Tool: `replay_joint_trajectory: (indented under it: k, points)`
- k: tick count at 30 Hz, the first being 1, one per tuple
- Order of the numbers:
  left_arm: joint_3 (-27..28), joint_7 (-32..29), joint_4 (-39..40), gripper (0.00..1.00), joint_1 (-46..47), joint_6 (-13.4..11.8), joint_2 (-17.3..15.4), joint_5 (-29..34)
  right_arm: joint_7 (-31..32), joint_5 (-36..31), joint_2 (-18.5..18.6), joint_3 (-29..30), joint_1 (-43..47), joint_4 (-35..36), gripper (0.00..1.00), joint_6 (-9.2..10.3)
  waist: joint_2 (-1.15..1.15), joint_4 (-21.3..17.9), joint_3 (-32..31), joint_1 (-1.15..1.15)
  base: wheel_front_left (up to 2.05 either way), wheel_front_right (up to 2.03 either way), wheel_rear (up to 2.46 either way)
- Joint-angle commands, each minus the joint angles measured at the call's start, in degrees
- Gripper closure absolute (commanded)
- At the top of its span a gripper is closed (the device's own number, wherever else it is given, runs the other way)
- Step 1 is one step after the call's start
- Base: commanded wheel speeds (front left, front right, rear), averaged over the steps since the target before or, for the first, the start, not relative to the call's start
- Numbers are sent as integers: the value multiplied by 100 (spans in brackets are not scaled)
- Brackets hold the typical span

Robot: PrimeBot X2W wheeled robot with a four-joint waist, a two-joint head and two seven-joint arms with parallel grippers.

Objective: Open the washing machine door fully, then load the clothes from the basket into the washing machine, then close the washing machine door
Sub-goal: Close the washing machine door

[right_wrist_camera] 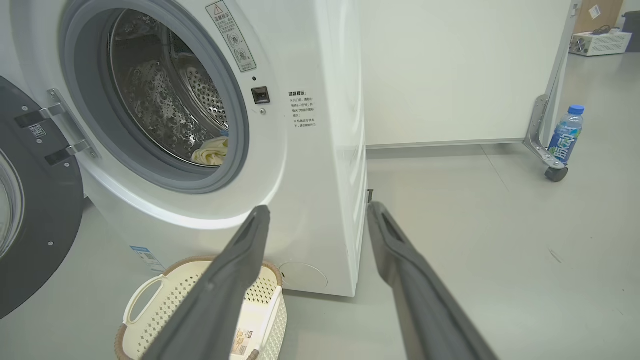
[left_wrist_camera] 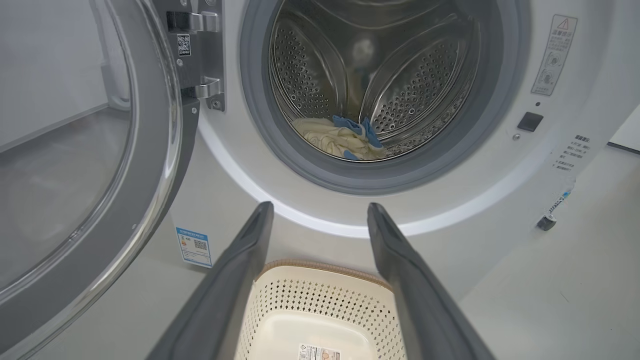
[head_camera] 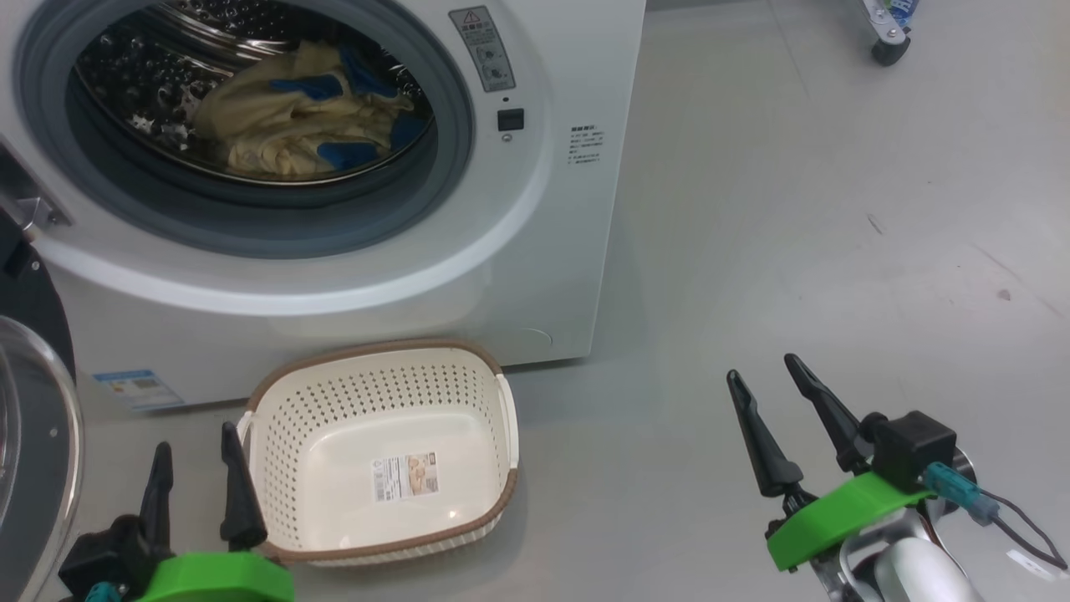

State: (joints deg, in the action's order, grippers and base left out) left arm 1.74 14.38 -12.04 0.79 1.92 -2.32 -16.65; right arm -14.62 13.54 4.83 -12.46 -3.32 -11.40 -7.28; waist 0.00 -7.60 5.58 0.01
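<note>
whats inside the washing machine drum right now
The clothes, pale yellow with blue patches, lie heaped on the bottom of the drum. The drum walls in view are bare steel. Whatever is under the heap is covered, so their number cannot be told.

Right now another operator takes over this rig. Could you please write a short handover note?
Left pincer: open, empty, beside the basket.
Right pincer: open, empty, over the bare floor.
The clothes lie in the drum of the washing machine; the basket is empty, on the floor in front of it.
Done: door opened, clothes loaded.
Left: close the washing machine door, swung wide on the robot's left.
</note>
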Motion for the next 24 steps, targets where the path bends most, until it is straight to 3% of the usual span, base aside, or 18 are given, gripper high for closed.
replay_joint_trajectory:
  k: [1,13,24]
  points:
    - [177,62,198,0,80,-40,-55,29,-38,-9,56,-79,-80,197,0,-21,0,1,7,-1,-177,177,0]
    - [173,62,193,0,98,-44,-55,23,-38,-12,53,-73,-99,192,0,-21,0,9,48,-1,-185,185,0]
    - [180,62,189,0,92,-21,-55,15,-38,-13,39,-70,-113,196,0,-21,0,18,90,-1,-56,56,0]
